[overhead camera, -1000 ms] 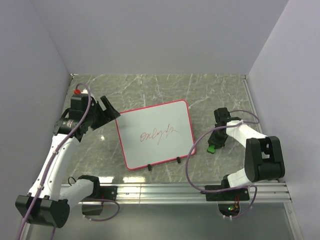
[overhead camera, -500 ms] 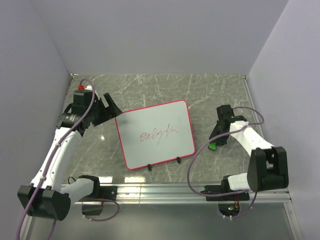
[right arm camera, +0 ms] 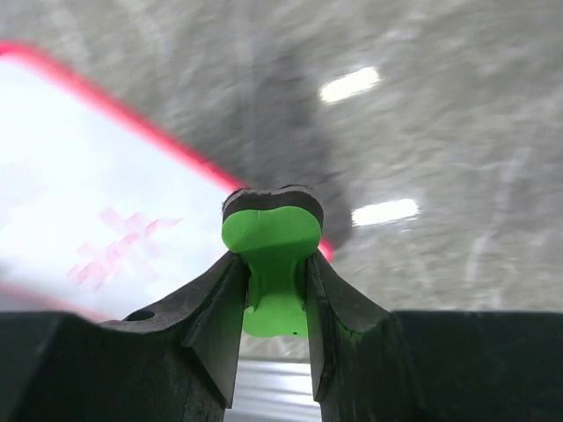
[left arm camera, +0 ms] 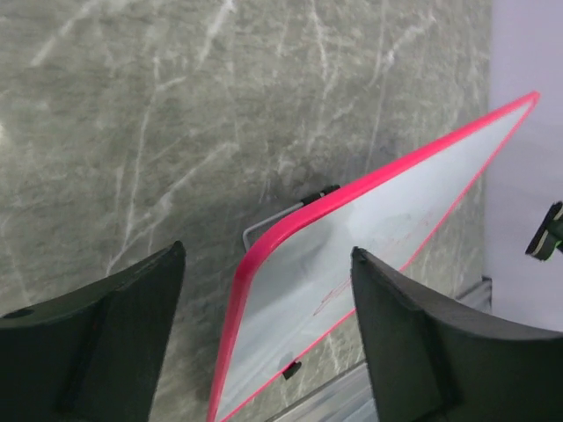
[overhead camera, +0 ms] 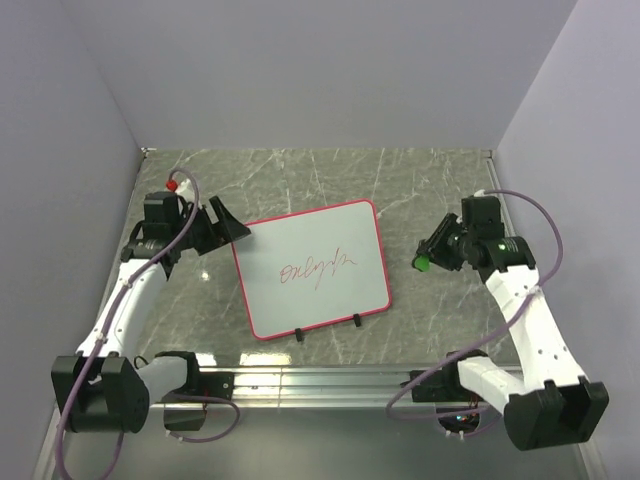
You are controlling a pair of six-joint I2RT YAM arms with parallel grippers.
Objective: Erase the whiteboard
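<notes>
The whiteboard (overhead camera: 312,268), white with a pink-red frame and a red scribble in its middle, lies flat on the marble table with two black clip feet on its near edge. My left gripper (overhead camera: 228,226) is open at the board's far-left corner, the corner (left arm camera: 290,229) lying between its spread jaws in the left wrist view. My right gripper (overhead camera: 432,253) is shut on a green eraser (right arm camera: 269,255) with a dark felt face, held above the table just right of the whiteboard (right arm camera: 79,176). The eraser also shows in the top view (overhead camera: 423,264).
Grey walls close in the marble table (overhead camera: 300,180) on three sides. An aluminium rail (overhead camera: 330,382) with the arm bases runs along the near edge. A purple cable (overhead camera: 545,230) loops off the right arm.
My right gripper has lifted the green eraser off the table and risen almost straight up, now pointing toward the board. My left gripper has shifted slightly toward the board's far-left corner.
</notes>
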